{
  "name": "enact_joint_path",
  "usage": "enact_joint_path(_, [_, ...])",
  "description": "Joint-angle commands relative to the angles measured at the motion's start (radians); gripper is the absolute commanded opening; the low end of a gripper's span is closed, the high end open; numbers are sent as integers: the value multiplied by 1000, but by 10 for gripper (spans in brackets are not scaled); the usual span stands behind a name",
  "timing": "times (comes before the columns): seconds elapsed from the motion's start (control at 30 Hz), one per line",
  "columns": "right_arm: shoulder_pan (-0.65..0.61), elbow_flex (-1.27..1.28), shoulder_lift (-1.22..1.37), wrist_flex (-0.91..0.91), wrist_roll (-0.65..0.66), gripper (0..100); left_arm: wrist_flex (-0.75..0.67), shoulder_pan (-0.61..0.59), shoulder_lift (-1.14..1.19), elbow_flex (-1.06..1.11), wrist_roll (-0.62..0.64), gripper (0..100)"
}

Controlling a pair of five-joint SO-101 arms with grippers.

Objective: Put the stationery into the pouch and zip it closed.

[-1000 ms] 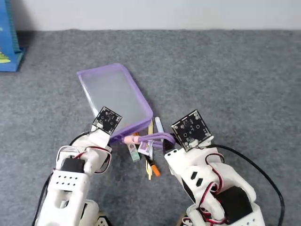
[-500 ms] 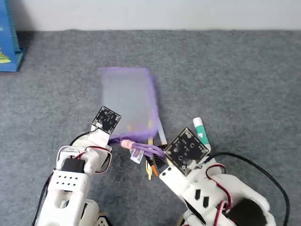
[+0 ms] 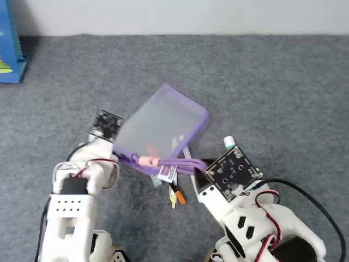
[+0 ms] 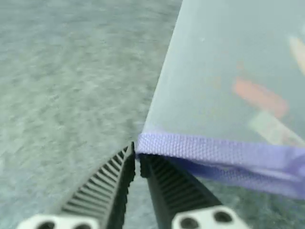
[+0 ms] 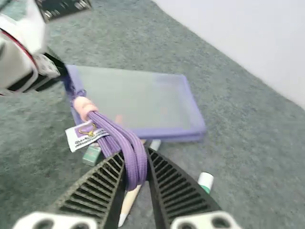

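The grey worktop (image 3: 283, 82) carries a blue box (image 3: 8, 49) at its far left corner. The pouch (image 3: 163, 123), translucent with purple edging, lies tilted near the middle of the worktop, one corner toward each arm. An orange shape and a pale one show through its clear face in the left wrist view, but whether they are inside it or under it I cannot tell. The left gripper (image 4: 136, 157) sits at the pouch's corner nearest the left edge of the worktop, its fingers clenched on the tip of the purple hem with a thin slit between them. The right gripper (image 5: 137, 156) is toward the near edge, just beside the pouch's near side, its fingers grasping the doubled purple strap (image 5: 116, 136) that runs from the pouch. A white glue stick (image 3: 229, 143) with a green band lies on the worktop close to the right arm's wrist, on the side toward the right edge and apart from the pouch. A pencil (image 5: 127, 202) lies on the worktop below the right gripper, between its fingers in the wrist view. An orange pen (image 3: 179, 195) lies just beside it toward the near edge. A white tag (image 5: 86, 136) hangs from the strap, and a pink bead (image 5: 83, 105) sits where the strap meets the pouch.
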Motion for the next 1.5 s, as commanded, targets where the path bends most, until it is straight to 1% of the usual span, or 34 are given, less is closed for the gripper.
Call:
enact_joint_path(0.0, [50,-69,-7,4,14,10,94,-80,-9,-134,6,12])
enact_joint_path(0.13, [94,-69,-7,5,14,10,201,-121,-9,-219,3,11])
enact_joint_path(0.27, [153,-126,-8,42,15,10,256,-130,-9,-245,2,11])
enact_joint_path(0.4, [185,-241,-7,105,15,10,265,-130,-9,-240,2,11])
enact_joint_path(0.53, [189,-310,-7,139,28,10,265,-130,-9,-240,2,11])
enact_joint_path(0.7, [183,-336,-5,160,34,10,299,-121,-15,-254,2,11])
enact_joint_path(0.83, [182,-334,4,151,29,10,302,-120,-106,-260,3,12])
enact_joint_path(0.93, [180,-338,4,150,0,10,325,-63,-206,-228,8,13])
enact_joint_path(1.03, [148,-339,1,150,-6,10,351,35,-301,-166,14,37])
enact_joint_path(1.1, [105,-339,-5,159,-6,10,347,75,-356,-119,68,73])
enact_joint_path(1.2, [85,-342,-7,159,-8,10,299,91,-416,-48,138,142])
enact_joint_path(1.3, [85,-347,-7,159,-8,10,238,84,-451,18,155,181])
enact_joint_path(1.47, [77,-445,4,193,-8,10,164,92,-457,79,153,188])
